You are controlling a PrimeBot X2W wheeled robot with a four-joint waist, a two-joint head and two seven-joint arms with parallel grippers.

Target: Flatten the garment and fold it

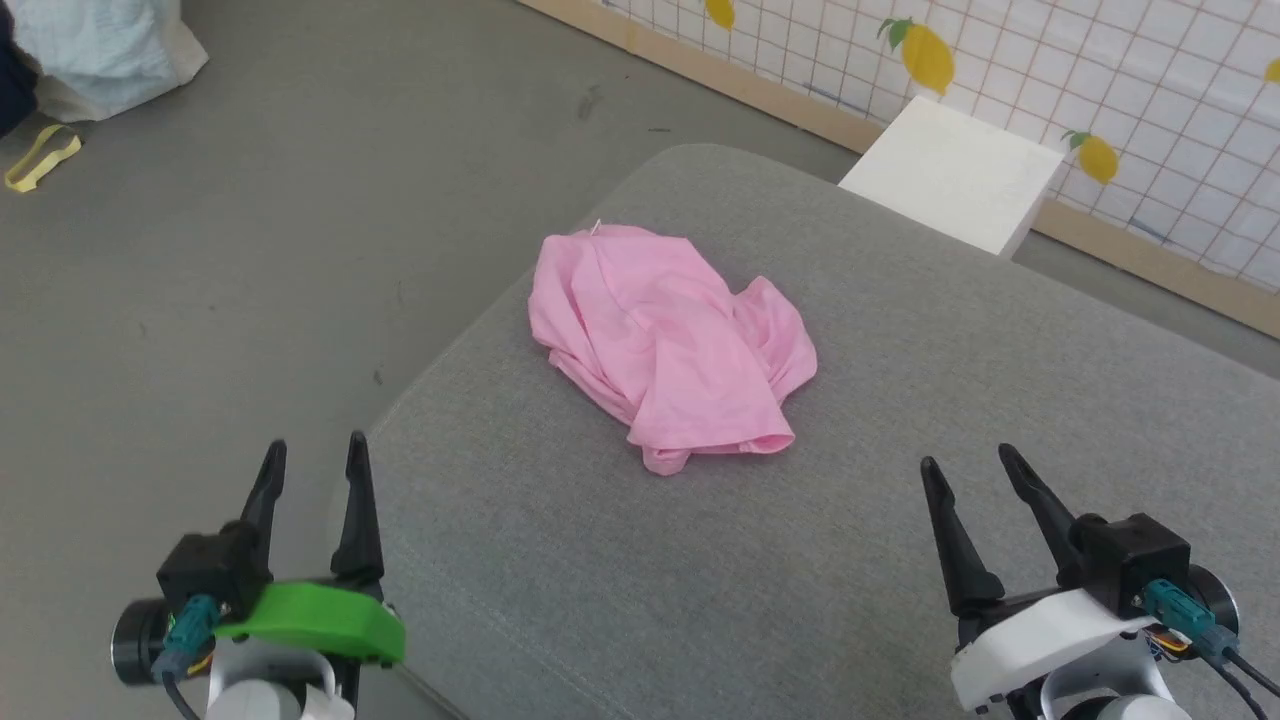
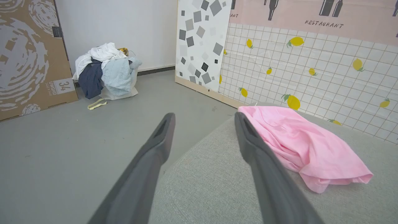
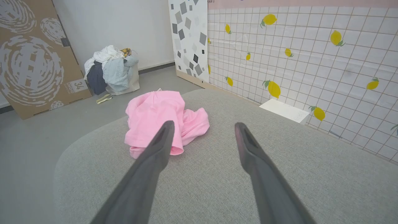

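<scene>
The garment (image 1: pixel 668 345) is a light pink cloth, crumpled in a heap near the far left corner of a grey cushioned surface (image 1: pixel 800 560). A small white label pokes out at its far edge. It also lies to the right in the left wrist view (image 2: pixel 298 146) and ahead on the left in the right wrist view (image 3: pixel 155 115). My left gripper (image 1: pixel 313 450) stands open at the lower left, over the cushion's left edge, well short of the cloth. My right gripper (image 1: pixel 968 462) is open at the lower right above the cushion, nothing between its fingers.
Grey floor (image 1: pixel 250 250) lies left of and beyond the cushion. A white box (image 1: pixel 950 185) stands behind it by a lemon-patterned tiled wall (image 1: pixel 1100 80). A bag heaped with clothes (image 2: pixel 105 73), a yellow strap (image 1: pixel 40 160) and a cardboard box (image 2: pixel 28 56) sit far off.
</scene>
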